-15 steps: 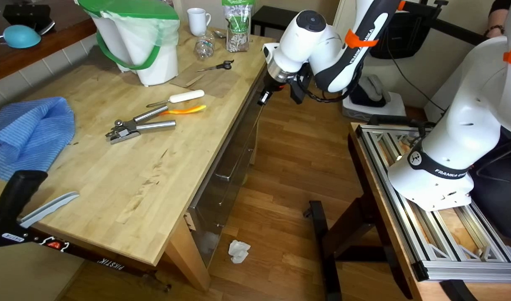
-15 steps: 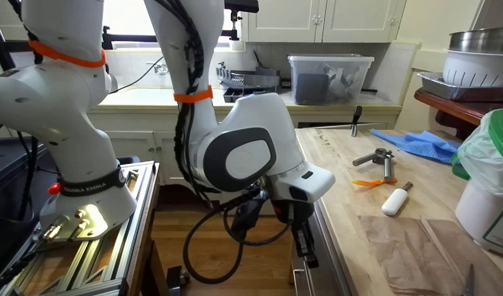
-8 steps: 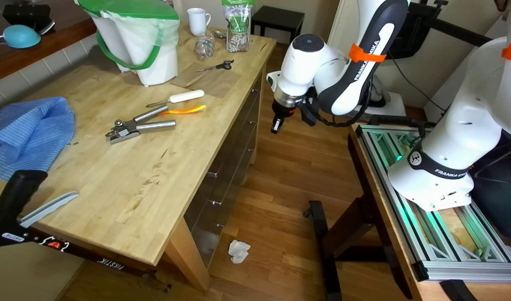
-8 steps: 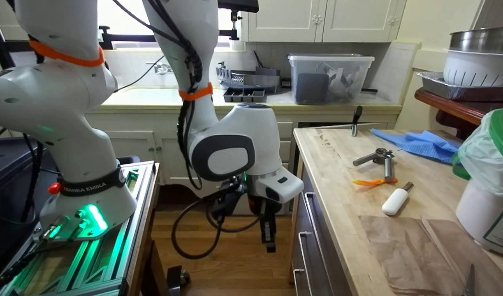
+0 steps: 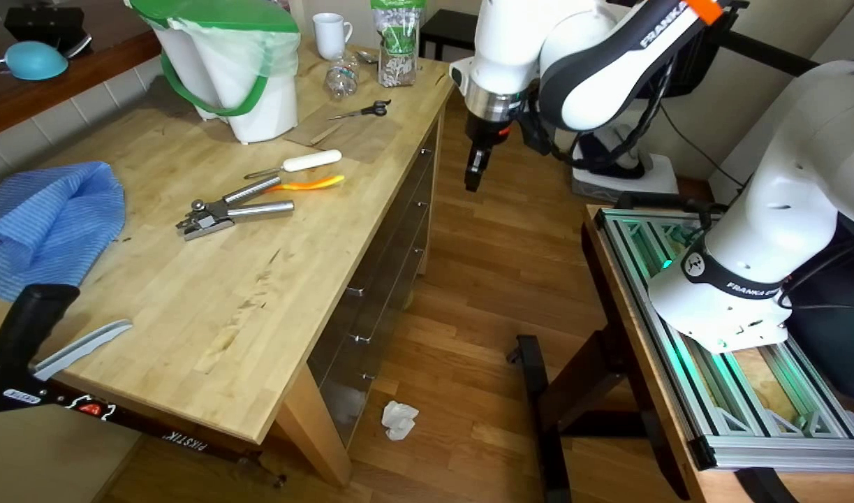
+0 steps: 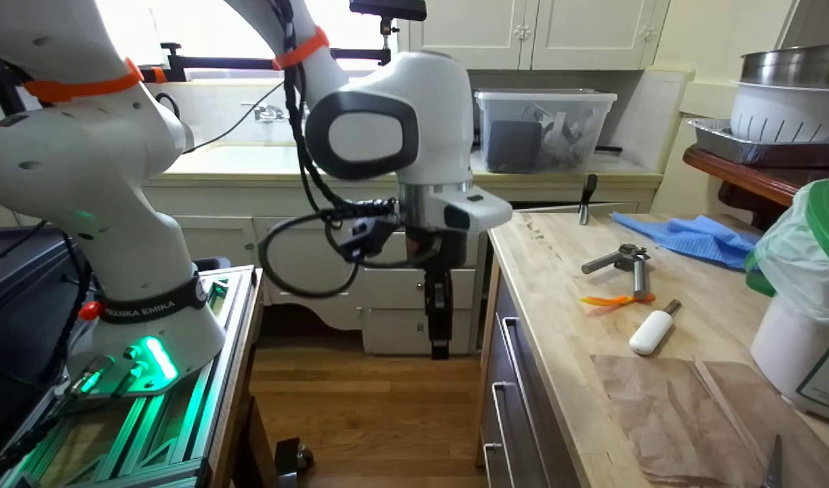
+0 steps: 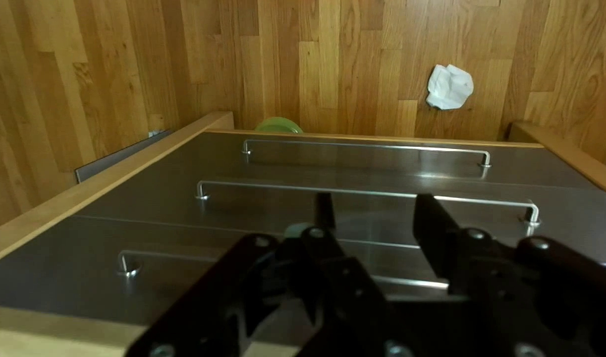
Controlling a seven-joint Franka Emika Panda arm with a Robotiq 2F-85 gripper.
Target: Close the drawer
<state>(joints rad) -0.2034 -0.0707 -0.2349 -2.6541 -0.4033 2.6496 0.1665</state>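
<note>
The top drawer (image 5: 381, 244) has a dark glossy front and a long metal bar handle. It sits flush under the wooden tabletop in both exterior views (image 6: 531, 390). In the wrist view the top drawer (image 7: 75, 265) lies nearest the tabletop edge, with further drawers beyond it. Its inside is hidden; no pale front and no tool tray show. My gripper (image 5: 473, 183) hangs in the air over the floor, apart from the drawer fronts, also in an exterior view (image 6: 440, 349). In the wrist view the gripper (image 7: 374, 198) has its fingers spread with nothing between them.
The wooden tabletop (image 5: 259, 349) bears a can opener (image 5: 224, 209), a blue cloth (image 5: 56, 216), a black-handled saw (image 5: 28, 342), scissors (image 5: 367, 110) and a white bin (image 5: 266, 112). Crumpled white paper (image 5: 399, 420) lies on the floor. The robot's stand (image 5: 650, 356) is opposite.
One second ago the top drawer stuck out a little and my gripper was at its front. The drawer has moved in flush. My gripper has moved away from it, then up.
</note>
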